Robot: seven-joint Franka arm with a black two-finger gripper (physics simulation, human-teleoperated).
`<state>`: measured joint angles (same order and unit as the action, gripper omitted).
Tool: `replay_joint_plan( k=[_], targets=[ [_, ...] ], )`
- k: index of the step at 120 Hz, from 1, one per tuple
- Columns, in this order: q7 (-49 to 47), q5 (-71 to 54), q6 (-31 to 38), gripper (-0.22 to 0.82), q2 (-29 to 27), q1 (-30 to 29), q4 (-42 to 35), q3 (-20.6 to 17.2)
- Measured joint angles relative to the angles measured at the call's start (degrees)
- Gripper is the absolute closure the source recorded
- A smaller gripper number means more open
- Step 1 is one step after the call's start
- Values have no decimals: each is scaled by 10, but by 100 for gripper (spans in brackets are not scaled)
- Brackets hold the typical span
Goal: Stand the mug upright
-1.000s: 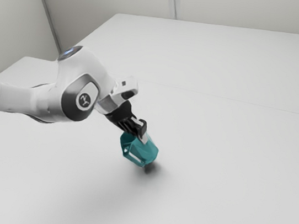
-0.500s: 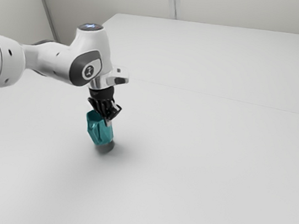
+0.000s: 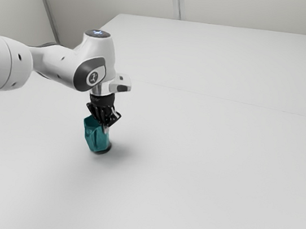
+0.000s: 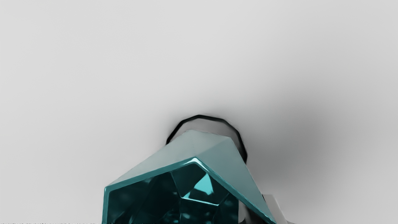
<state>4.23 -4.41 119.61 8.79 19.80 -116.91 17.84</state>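
One glossy teal faceted mug (image 3: 95, 136): nearly upright
Black two-finger claw (image 3: 105, 126): gripping the mug's wall
Flat white bench (image 3: 207, 173): beneath the mug

- Hollow, teal, faceted mug (image 4: 214, 152): glossy and glass-like inside, smooth with a softer sheen outside.
- Broad, flat, white tabletop (image 3: 207, 173): smooth, matt.
- Rounded, white robot arm (image 3: 0, 64): smooth, satiny, perhaps plastic, though hard to tell from afar.

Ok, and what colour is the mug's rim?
Teal; the mug's rim shows best in the wrist view.
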Motion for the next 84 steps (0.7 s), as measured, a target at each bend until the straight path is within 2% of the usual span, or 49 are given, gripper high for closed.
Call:
replay_joint_plan(
  k=[20,28,36,49,58,72,84],
  targets=[
    [-6,0,-7,78,1,0,0,0],
    [-7,1,-10,75,2,0,0,-1],
    [-8,2,-13,66,3,0,0,-1],
    [-9,5,-18,42,1,0,0,-1],
    [-9,7,-22,30,-2,0,1,-1],
    [-10,10,-26,17,-11,0,5,-3],
    [-11,12,-36,11,-43,1,13,-6]
  ],
)
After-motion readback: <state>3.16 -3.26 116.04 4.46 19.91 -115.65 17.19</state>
